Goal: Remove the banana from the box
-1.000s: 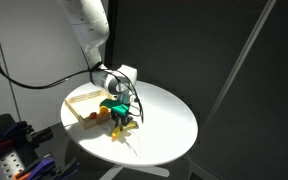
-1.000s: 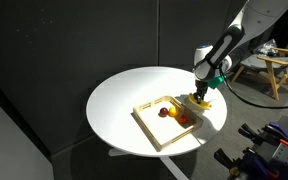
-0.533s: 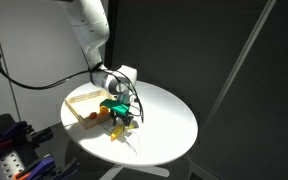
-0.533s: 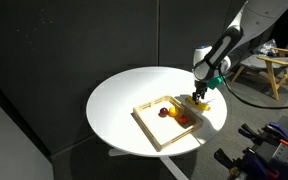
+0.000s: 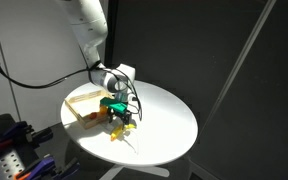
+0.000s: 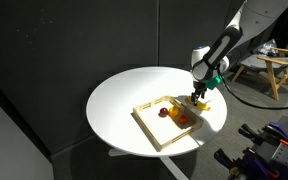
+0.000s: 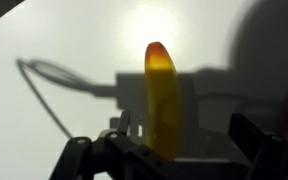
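Between the jaws sits the banana, and the wrist view has it dead centre: a yellow bar running straight out from the gripper, its rounded orange-tinted tip pointing away. The jaws are wide open, and the gripper does not have hold of the fruit. Behind the banana that view shows mostly bright white table, crossed by the gripper's own dark shadow.

Out to the exterior views now. The gripper points down at the round white table, and the banana shows as a yellow streak right under the fingers.

Just beside the gripper lies the box, a shallow light-wood tray.

From the opposing camera, the gripper stands right at the outer side of the box, just past its rim. The banana pokes out below it on the side away from the tray, over bare table rather than over the tray's pale floor.

Inside the box, close to the gripper, sit a small red round item and an orange piece.
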You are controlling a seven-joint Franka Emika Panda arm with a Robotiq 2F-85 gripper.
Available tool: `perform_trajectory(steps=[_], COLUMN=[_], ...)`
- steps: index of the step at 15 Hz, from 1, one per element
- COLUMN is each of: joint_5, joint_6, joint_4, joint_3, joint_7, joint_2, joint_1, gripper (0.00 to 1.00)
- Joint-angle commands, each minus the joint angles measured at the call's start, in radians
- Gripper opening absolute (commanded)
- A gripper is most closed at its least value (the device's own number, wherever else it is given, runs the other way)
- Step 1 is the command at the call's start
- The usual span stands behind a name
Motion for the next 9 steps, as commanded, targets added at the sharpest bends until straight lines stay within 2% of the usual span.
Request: perform_trajectory(steps=[1, 9], joint_5=[-0.022, -0.03], joint_6=[-0.048, -0.169], joint_4=[-0.04, -0.073], joint_3=[0.007, 0.012], joint_7=[0.014, 0.025], joint_2=[-0.066, -0.176], joint_1=[0.013, 0.049], gripper=[1.0, 1.0])
